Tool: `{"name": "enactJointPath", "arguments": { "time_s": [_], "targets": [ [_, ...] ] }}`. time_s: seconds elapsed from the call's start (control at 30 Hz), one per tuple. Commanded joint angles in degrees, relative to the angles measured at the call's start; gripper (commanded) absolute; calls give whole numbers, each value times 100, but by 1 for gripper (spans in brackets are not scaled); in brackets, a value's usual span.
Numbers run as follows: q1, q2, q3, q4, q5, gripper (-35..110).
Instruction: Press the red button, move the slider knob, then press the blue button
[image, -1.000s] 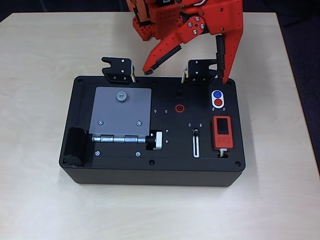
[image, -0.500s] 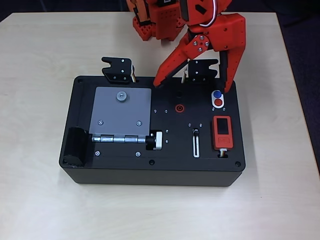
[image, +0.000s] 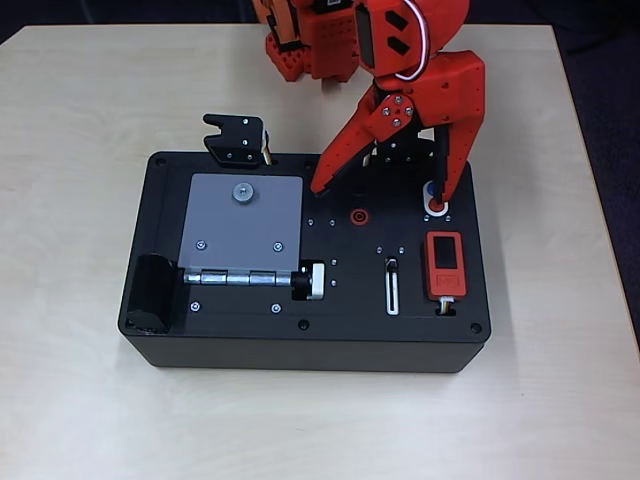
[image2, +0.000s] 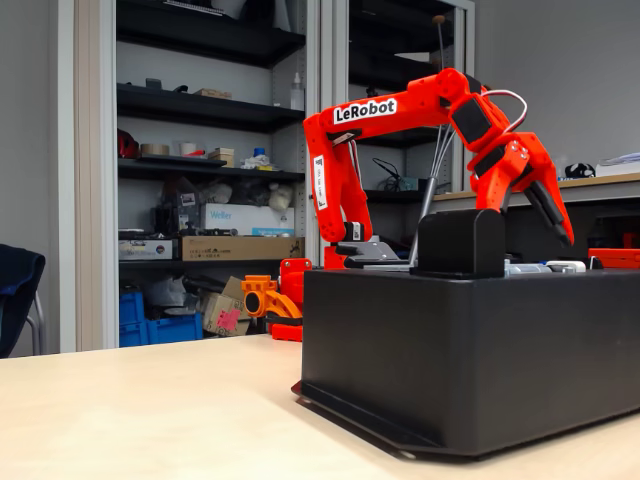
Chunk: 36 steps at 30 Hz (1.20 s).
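Overhead view: our tool (image: 378, 198) spread wide above black box (image: 230, 345) on counter (image: 80, 100). Left finger tip (image: 438, 197) sits over white oval holding red button (image: 438, 208); blue button (image: 431, 189) mostly hidden beneath finger. Right finger tip (image: 320, 185) hangs over box top near grey hinged plate (image: 240, 225). Slider knob (image: 392, 266) lies at upper end of slot, well apart from tool. Risk, as we judge it: buttons adjoin, so slight offset presses blue first, or both together; contact itself we cannot confirm.
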Motion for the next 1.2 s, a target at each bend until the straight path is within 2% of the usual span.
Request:
{"name": "enactJointPath", "arguments": {
  "time_s": [0.0,1.17],
  "targets": [
    [-105,18,-35,-26,105,54],
    [-193,-255,185,35,229,50]
  ]
}}
